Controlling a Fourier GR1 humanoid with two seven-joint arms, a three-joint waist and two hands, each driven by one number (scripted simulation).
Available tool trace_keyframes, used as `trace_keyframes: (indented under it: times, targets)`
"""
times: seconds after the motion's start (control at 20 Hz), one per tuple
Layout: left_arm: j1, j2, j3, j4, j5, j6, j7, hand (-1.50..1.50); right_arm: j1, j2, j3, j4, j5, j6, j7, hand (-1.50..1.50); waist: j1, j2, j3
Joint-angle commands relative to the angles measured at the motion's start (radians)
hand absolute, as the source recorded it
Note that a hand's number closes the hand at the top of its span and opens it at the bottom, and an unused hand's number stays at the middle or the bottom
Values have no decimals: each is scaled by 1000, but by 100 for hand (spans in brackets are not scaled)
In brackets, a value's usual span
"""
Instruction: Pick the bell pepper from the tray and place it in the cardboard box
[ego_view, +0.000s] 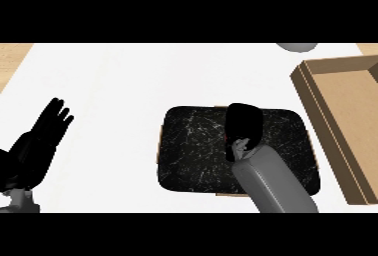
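No readable text, labels, brand names, numbers or signs appear anywhere in the view. The tray (192, 150) shows only pale scratch-like flecks on its black surface, and the cardboard box (332, 115) has plain brown walls with no printing.

One view only, from the robot's head, facing steeply down onto the white counter (133, 75). The forearms enter from the lower edge. The dark tray (192, 150) sits centre frame, fairly near. The cardboard box (332, 120) runs off the right edge, and a grey object (297, 47) is cut by the top edge. No second view to compare.
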Motion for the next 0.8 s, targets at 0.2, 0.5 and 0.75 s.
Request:
trace_keyframes:
  times: [0.2,0.5,0.75]
  targets:
    - [-71,-3,15,45,-9,-3,25,0,-88,-73,-234,179,-81,-134,-148,150,5,10,1]
    - [-41,39,69,37,29,-68,23,0,-210,-127,-384,367,-154,-169,-237,150,8,5,1]
    - [-1,-39,8,-29,-50,5,31,0,-187,-131,-327,293,-67,-228,-188,150,-1,0,1]
